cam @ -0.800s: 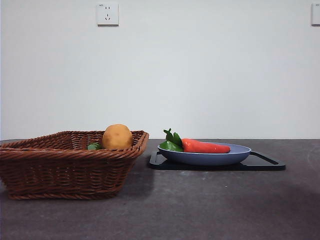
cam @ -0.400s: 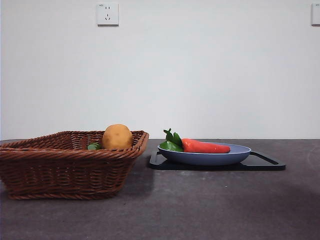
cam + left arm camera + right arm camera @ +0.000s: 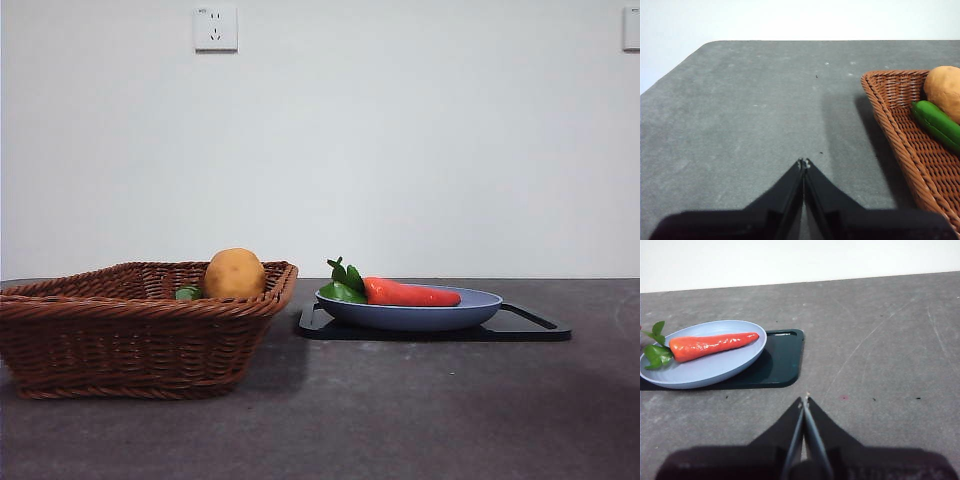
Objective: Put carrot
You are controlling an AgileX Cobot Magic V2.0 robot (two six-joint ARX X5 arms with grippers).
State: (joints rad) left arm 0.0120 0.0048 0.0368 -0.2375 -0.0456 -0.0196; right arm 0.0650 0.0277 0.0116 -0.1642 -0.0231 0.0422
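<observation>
The orange-red carrot [image 3: 411, 293] [image 3: 713, 346] lies flat on a blue plate [image 3: 480, 307] [image 3: 705, 371], its green leaves toward the basket. The plate sits on a black tray [image 3: 530, 326] [image 3: 782, 360] at the centre right of the table. My right gripper [image 3: 804, 401] is shut, empty, and hangs over bare table beside the tray, apart from the carrot. Over bare table outside the basket's wall, my left gripper [image 3: 803, 163] is shut with nothing in it. Neither arm shows in the front view.
A brown wicker basket [image 3: 120, 340] [image 3: 895, 130] stands at the left, holding a tan potato [image 3: 235, 273] [image 3: 946, 90] and a small green vegetable [image 3: 187, 293] [image 3: 937, 122]. A white wall with a socket [image 3: 215, 27] closes the back.
</observation>
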